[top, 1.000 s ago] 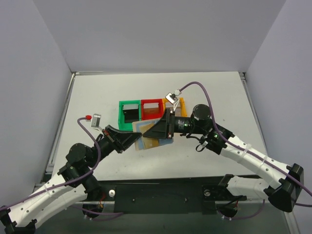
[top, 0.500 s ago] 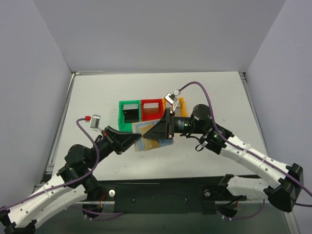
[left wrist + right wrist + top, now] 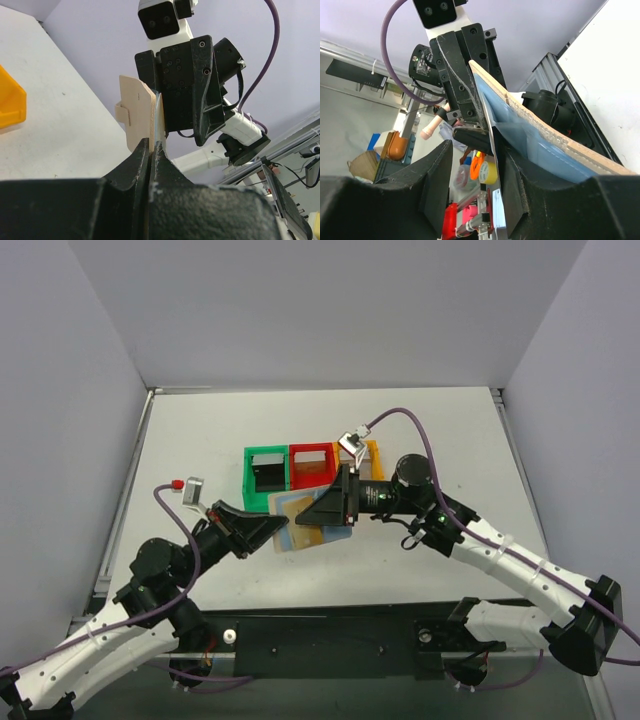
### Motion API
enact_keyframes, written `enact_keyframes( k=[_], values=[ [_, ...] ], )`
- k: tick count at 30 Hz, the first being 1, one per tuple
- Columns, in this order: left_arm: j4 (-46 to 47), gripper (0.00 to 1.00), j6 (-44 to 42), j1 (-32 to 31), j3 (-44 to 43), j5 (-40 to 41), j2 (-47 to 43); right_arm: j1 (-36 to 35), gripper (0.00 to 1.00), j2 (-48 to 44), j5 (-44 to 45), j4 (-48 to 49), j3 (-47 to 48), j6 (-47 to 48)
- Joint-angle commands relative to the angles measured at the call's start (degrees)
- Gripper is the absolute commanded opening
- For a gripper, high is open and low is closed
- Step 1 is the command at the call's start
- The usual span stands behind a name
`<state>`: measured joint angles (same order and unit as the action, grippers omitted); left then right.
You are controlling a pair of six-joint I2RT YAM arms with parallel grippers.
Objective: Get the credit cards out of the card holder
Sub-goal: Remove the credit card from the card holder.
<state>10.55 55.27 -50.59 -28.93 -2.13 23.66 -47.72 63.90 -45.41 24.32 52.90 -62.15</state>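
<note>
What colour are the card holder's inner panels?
Light blue; the card holder shows them best in the right wrist view, under its tan cover.

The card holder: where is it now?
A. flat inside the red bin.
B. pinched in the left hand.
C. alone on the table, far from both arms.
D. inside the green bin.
B: the left wrist view shows the left hand shut on the tan card holder; from above it is in front of the green bin and red bin, not inside.
</note>
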Motion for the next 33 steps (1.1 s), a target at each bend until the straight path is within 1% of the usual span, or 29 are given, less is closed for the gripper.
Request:
enact_keyframes(
  k=[1, 6, 11, 19, 20, 24, 29, 30, 33],
  values=[
    [2.37, 0.0, -0.86, 0.05, -1.04, 1.07, -1.07, 0.7, 0.38, -1.93, -2.14, 2.23, -0.26, -0.08],
    [2.11, 0.0, -0.77, 0.05, -1.04, 1.16, -1.25, 0.88, 0.37, -2.11, -2.23, 2.31, -0.17, -0.16],
    [1.93, 0.0, -0.77, 0.05, -1.04, 1.08, -1.25, 1.05, 0.32, -2.29, -2.32, 2.84, -0.43, -0.34],
    [1.32, 0.11, -0.77, 0.05, -1.13, 1.16, -1.86, 1.49, 0.31, -2.64, -2.49, 3.02, -0.79, -0.69],
    [1.32, 0.14, -0.69, 0.05, -1.13, 1.16, -1.95, 1.67, 0.31, -2.64, -2.41, 3.02, -0.79, -0.78],
    [1.41, 0.2, -0.6, 0.05, -0.96, 1.34, -2.48, 1.67, 0.32, -2.46, -2.4, 3.19, -0.87, -0.95],
    [2.11, 0.26, -0.33, 0.05, -0.6, 1.16, -2.57, 1.67, 0.33, -1.94, -2.58, 4.07, -1.05, -1.57],
    [2.28, 0.25, -0.33, 0.05, -0.52, 0.99, -2.39, 1.58, 0.33, -1.85, -2.58, 4.33, -1.14, -1.74],
    [3.68, 0.08, -0.16, 0.05, -0.17, 0.64, -1.95, 1.41, 0.29, -1.41, -2.67, 4.51, -0.87, -1.92]
  ],
)
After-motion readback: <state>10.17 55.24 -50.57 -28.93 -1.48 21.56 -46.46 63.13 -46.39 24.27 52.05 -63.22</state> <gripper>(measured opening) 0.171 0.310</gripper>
